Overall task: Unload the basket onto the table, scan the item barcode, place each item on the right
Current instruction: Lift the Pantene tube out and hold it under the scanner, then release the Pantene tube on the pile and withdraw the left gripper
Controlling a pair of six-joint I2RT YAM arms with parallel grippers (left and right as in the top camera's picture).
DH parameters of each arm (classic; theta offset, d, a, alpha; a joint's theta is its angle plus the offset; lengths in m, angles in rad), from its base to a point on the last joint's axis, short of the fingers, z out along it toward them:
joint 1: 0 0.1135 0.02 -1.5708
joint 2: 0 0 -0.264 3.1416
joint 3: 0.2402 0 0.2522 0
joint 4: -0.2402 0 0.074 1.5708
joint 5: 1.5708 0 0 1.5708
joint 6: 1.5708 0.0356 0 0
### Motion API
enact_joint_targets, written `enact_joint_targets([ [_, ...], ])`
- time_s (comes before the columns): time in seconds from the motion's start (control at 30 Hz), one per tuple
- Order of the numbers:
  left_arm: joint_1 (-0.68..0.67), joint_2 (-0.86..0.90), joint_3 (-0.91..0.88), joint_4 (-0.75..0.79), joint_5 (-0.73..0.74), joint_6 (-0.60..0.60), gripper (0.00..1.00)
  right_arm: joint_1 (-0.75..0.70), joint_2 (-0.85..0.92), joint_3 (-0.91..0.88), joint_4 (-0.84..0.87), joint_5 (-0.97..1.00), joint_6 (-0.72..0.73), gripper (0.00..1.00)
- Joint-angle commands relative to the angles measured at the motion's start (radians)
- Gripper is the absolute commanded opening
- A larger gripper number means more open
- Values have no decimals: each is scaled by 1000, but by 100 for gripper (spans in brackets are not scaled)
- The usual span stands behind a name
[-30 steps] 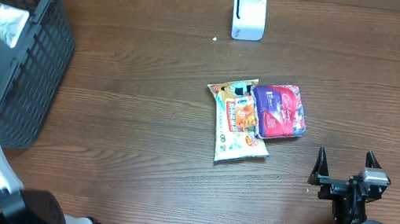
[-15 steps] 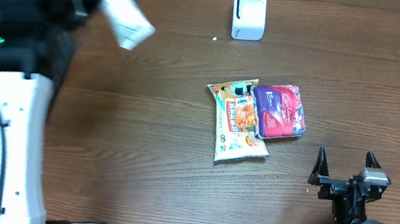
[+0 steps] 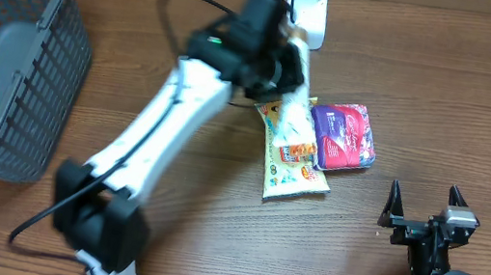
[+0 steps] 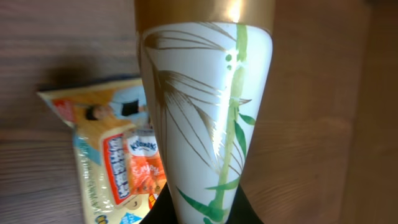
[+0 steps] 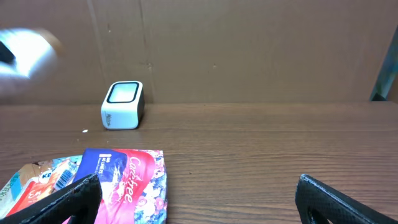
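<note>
Overhead view shows the left arm (image 3: 153, 138) stretched across the bench (image 3: 449, 80). The left tool (image 3: 285, 58) is pressed together on a white packet (image 3: 299, 72) and pinches it around its middle. The picture is blurred at this place, so the exact line of the fingers I cannot tell. The packet is in the air above the bench. The scanner (image 3: 305, 15), a small white box, stands just beyond the left tool. Below this tool a yellow pack (image 3: 293, 159) lies flat on the bench, and a purple pack (image 3: 345, 138) lies touching it on the side toward the right tool (image 3: 424, 198). In the left wrist view the white packet fills the middle in front of the tool. It carries a green and gold bamboo drawing and a gold band at the far end, and it rises from the dark base of the tool. The yellow pack is seen under it, to the left. The right tool is well apart from the left one, with the fingers (image 5: 68, 199) spread wide and gripping nothing. In the right wrist view the scanner stands far ahead of this tool, to the left, and the purple pack lies near the finger at the left of the picture. A grey basket (image 3: 4, 53) stands far to the left of the left tool.
</note>
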Motion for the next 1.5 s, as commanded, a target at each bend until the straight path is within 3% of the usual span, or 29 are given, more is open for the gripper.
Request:
enact_joint_targets([
  [0.0, -64, 70, 19, 26, -8, 18, 5, -2, -10, -10, 6, 10, -5, 100],
  [0.1, -101, 126, 19, 31, -8, 19, 18, -2, -10, -10, 6, 10, -5, 100],
  [0.13, -109, 140, 19, 31, -8, 19, 28, -2, -10, -10, 6, 10, -5, 100],
  [0.2, -120, 156, 19, 31, -8, 41, 65, -2, -10, -10, 6, 10, -5, 100],
  [0.3, -119, 158, 21, 32, -8, 91, 85, -2, -10, -10, 6, 10, -5, 100],
  [0.87, -39, -107, 31, 5, -8, 209, 89, -2, -10, -10, 6, 10, -5, 100],
  [1.0, -20, -203, 31, -29, -11, 256, 94, -2, -10, -10, 6, 10, -5, 100],
  [1.1, -1, -275, 31, -89, -45, 258, 100, -2, -10, -10, 6, 10, -5, 100],
  [1.47, 67, -462, 31, -472, -356, 253, 100, -2, -10, -10, 6, 10, -5, 100],
])
